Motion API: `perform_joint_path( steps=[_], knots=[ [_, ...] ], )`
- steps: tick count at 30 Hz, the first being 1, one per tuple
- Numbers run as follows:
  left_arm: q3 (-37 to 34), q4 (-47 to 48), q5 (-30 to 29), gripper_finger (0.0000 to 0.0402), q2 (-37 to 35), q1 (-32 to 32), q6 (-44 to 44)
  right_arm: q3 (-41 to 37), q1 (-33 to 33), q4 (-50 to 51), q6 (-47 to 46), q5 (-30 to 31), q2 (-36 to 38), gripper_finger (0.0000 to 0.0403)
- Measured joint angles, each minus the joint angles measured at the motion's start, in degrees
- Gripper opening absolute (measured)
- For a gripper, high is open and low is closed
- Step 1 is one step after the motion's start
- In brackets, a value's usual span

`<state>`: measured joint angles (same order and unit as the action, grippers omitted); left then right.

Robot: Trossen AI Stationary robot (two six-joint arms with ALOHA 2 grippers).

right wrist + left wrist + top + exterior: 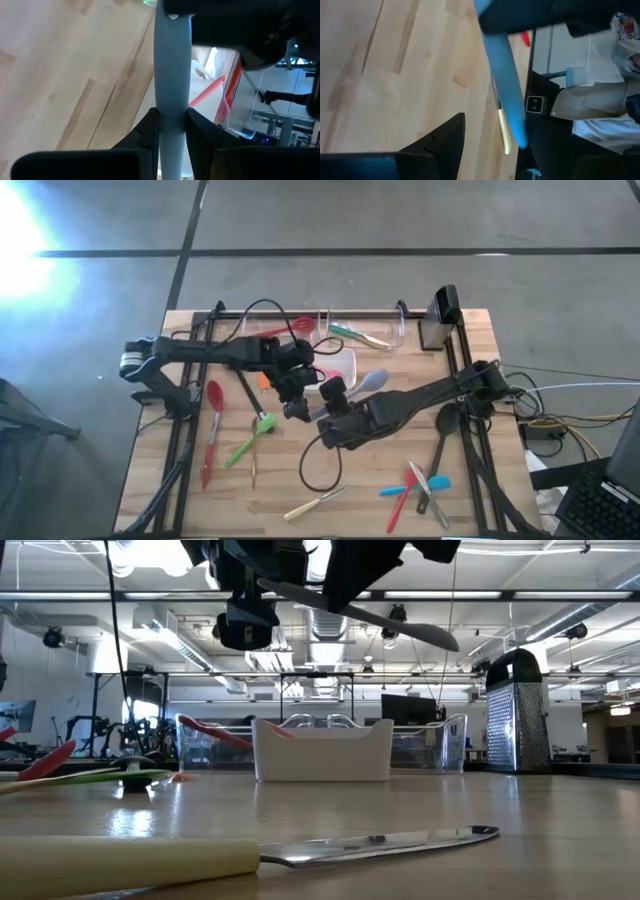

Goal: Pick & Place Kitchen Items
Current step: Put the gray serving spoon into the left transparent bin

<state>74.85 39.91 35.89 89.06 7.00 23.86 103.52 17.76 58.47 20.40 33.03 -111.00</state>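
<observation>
A: Item: grey spatula [172, 70], pinched mid-handle in right claw [172, 127], aloft above the table [150, 480].
B: Left claw [292, 402]: spread, empty, just beside. Handling: keep it level; release low over the white dish [345, 360] ahead.

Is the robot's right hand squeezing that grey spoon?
Touching. The right wrist view shows the right gripper with both fingers pressed against the grey spoon's handle.
</observation>
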Motion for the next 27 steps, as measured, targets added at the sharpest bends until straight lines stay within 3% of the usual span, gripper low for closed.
perform_joint_path(
  steps=[12,16,20,27],
  knots=[
    [0.0,-0.9,1.6,0.0204,0.1,0.1,-0.8,7.3,0.0,1.1,3.2,-0.3,-5.0,0.0054],
    [0.0,-0.7,2.3,0.015,0.0,0.1,-1.7,7.9,0.0,1.2,3.6,-0.4,-5.2,0.0054],
    [-0.1,-0.6,3.1,0.0055,0.0,0.2,-2.0,7.8,0.0,1.2,3.8,-0.4,-5.3,0.0054],
    [-0.1,-1.0,3.6,0.005,0.3,0.2,-1.7,7.8,0.0,1.1,3.8,-0.3,-5.2,0.0054]
  ],
)
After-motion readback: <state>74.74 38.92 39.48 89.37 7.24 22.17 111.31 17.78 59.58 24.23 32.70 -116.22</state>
